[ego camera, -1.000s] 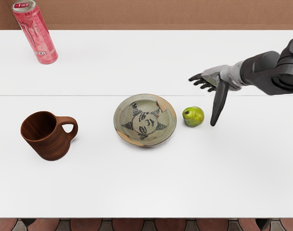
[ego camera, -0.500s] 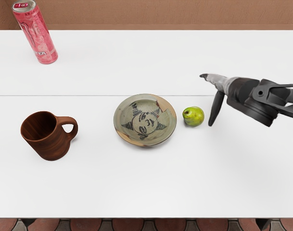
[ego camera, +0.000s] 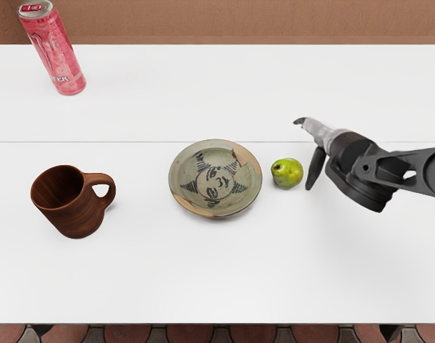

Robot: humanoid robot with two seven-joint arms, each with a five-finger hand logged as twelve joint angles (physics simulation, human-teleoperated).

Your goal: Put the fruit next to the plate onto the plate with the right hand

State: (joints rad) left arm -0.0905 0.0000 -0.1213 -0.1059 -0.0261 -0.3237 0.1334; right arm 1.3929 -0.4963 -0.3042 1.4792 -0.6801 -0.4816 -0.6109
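Note:
A small green fruit [ego camera: 287, 173] lies on the white table just right of a round greenish plate [ego camera: 184, 189] with a dark painted pattern. My right hand [ego camera: 310, 146] reaches in from the right edge and hovers a little to the right of the fruit, apart from it. It is turned edge-on, with the thumb [ego camera: 313, 169] hanging down toward the table and the fingers [ego camera: 305, 123] stretched out, holding nothing. The left arm does not show.
A brown wooden mug [ego camera: 69, 200] stands upright at the left of the table. A red drink can [ego camera: 52, 48] stands at the far left corner. The table's front edge runs along the bottom of the picture.
The right hand has rolled edge-on and its forearm has swung lower and closer to the front. The thumb has drifted slightly toward the fruit. The fruit and plate have not moved.

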